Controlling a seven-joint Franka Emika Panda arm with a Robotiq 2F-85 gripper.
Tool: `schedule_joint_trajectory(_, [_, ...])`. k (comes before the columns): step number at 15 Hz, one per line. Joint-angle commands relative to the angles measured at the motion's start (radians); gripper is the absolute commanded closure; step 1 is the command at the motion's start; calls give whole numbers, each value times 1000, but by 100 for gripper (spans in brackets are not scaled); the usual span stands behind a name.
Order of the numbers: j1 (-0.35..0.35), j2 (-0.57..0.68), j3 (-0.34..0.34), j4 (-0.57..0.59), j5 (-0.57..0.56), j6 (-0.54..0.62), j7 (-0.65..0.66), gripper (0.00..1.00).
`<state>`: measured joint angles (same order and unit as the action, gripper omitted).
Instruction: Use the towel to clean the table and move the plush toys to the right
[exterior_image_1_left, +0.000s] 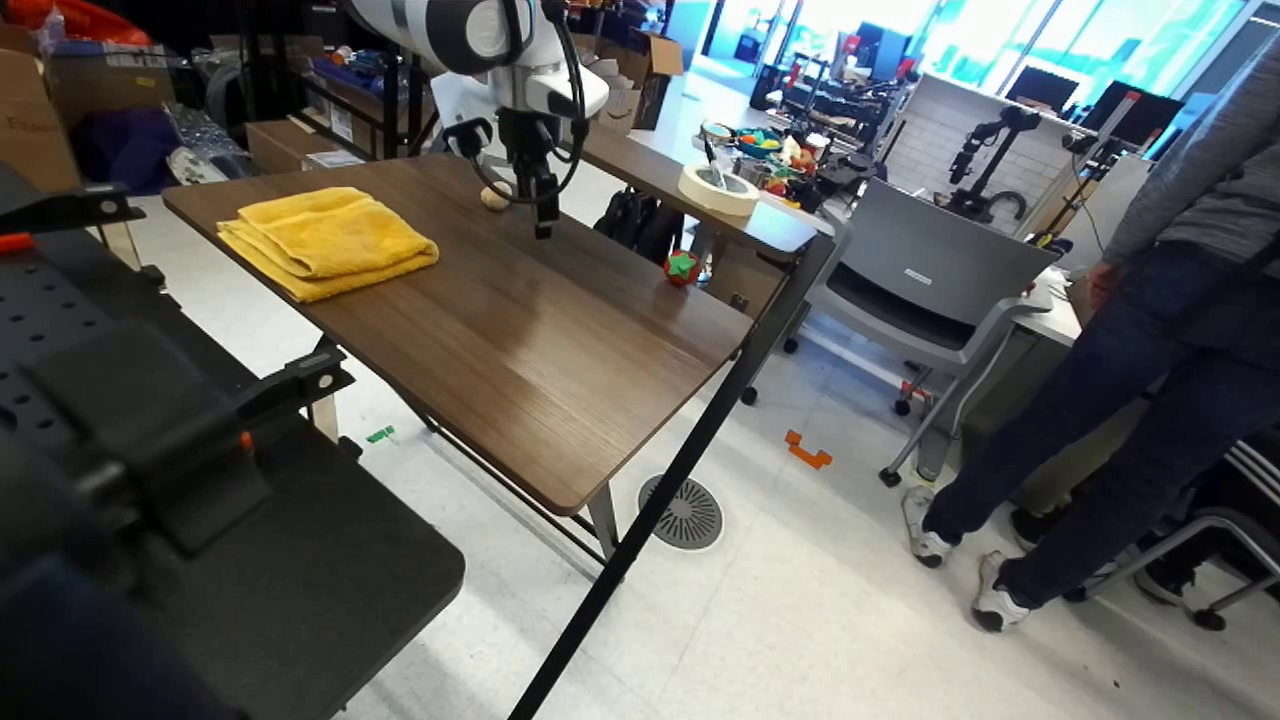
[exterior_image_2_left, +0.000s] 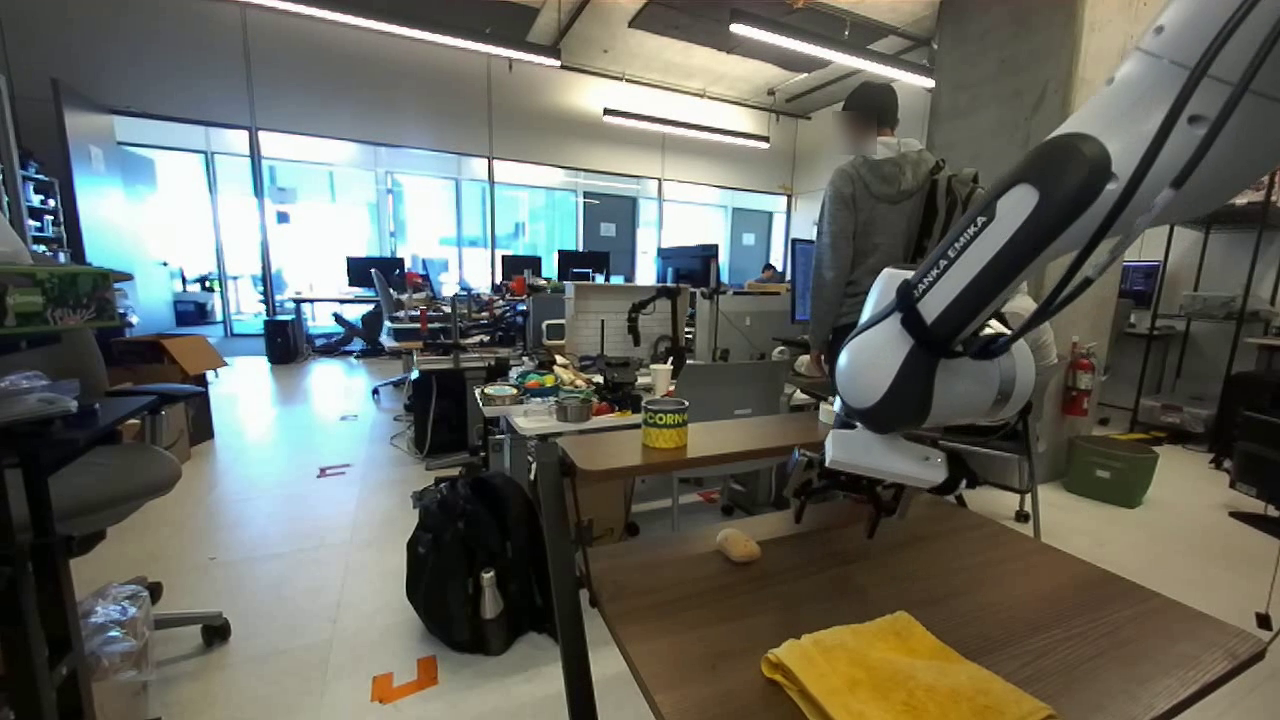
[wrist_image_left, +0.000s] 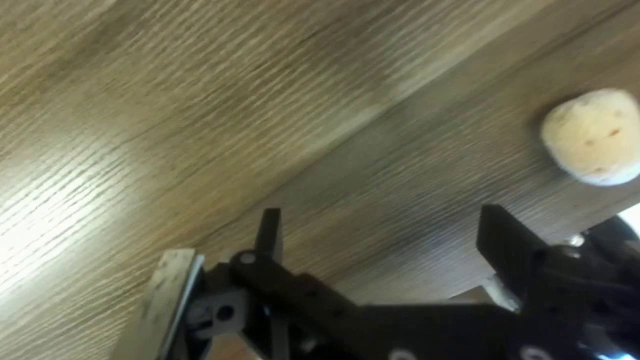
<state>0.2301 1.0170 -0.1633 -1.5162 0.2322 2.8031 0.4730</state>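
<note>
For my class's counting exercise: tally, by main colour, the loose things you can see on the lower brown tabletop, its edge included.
Yellow: 1, folded towel
Beige: 1, potato-like thing
Red: 1, green-topped round thing
Total: 3

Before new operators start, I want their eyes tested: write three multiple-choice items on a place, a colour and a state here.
1. Where does the towel lie?
A) floor B) table C) chair

2. Which second colour shows on the red toy?
A) green B) blue C) yellow

3. How do the jaws stand?
A) shut B) gripping the towel C) apart, empty

1 B: both exterior views show it there, folded.
2 A: it bears a green star shape.
3 C: the wrist view shows a bare gap.
</note>
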Motion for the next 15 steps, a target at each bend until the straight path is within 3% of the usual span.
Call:
schedule_joint_trajectory(1, [-49,-125,117,-156,-36,126,-171,0])
schedule_joint_trajectory(6, [-97,-64,245,-75,-76,269,-357,0])
schedule_joint_trajectory(8, [-175,-18,361,-1,-102,252,-459,0])
schedule_joint_trajectory(10, [-210,37,422,87,-117,198,-520,0])
schedule_joint_trajectory(15, [-174,122,383,248,-116,42,-524,0])
